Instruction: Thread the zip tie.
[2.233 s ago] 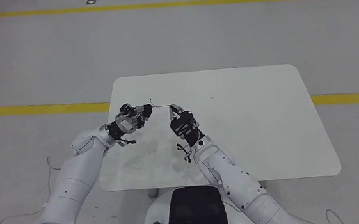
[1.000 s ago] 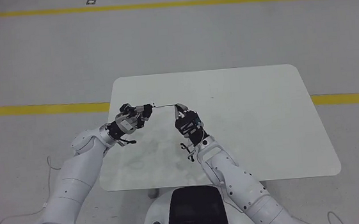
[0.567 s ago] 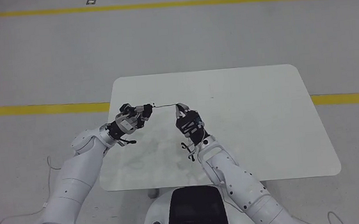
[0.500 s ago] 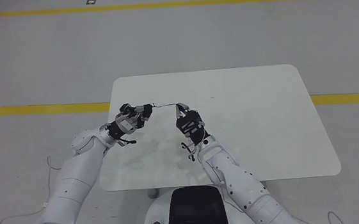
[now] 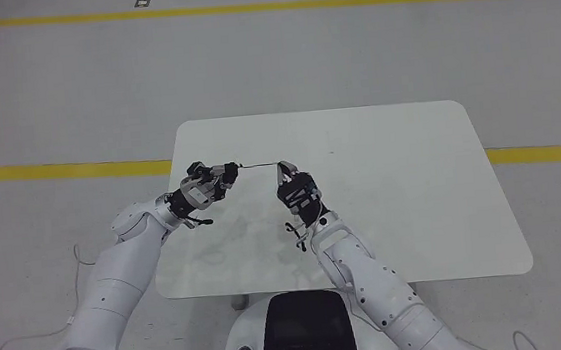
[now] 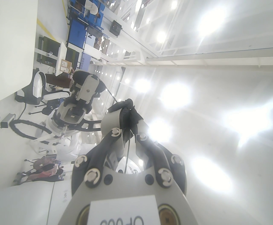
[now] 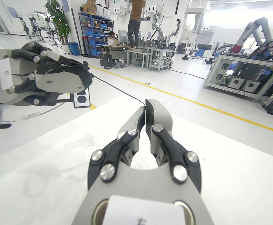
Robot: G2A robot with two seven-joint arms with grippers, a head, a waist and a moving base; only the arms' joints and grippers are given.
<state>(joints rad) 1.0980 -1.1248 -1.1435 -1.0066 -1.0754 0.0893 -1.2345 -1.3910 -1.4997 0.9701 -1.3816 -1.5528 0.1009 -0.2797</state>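
**Zip tie strung straight between the 2 tools, looks threaded already**

So here's where it's at. The zip tie [image 7: 119, 90] is up in the air, off the table [image 5: 412, 184], stretched as a thin dark line between the 2 arms. From above, the whole thing hangs over the table's 10 o'clock area. The left tool [image 5: 228, 170] sits at 9 o'clock from the right tool [image 5: 283, 168], tips facing each other, and the strap spans the short gap between them.

The right tool is clenched tight on 1 end of the strap. In its wrist view the jaws meet, with just the tip of the tie pinched at the very front. The left tool is clamped on the other part. In its own wrist view a bit of strap runs back toward the wrist, so it's gripping partway along, not at the end.

Why hold it like this? My guess is that pinning it at 2 spots makes the strap straight, so nothing flops and both ends sit at a known place. Pinching at the fingertips also leaves the strap exposed for feeding.

I can't make out which end has the locking head, it's too small. No loop shows, but I'd say the threading itself is done. The right tool has been pulling more strap out from the left one, and a strap this thin could slip or twist in the pinch.
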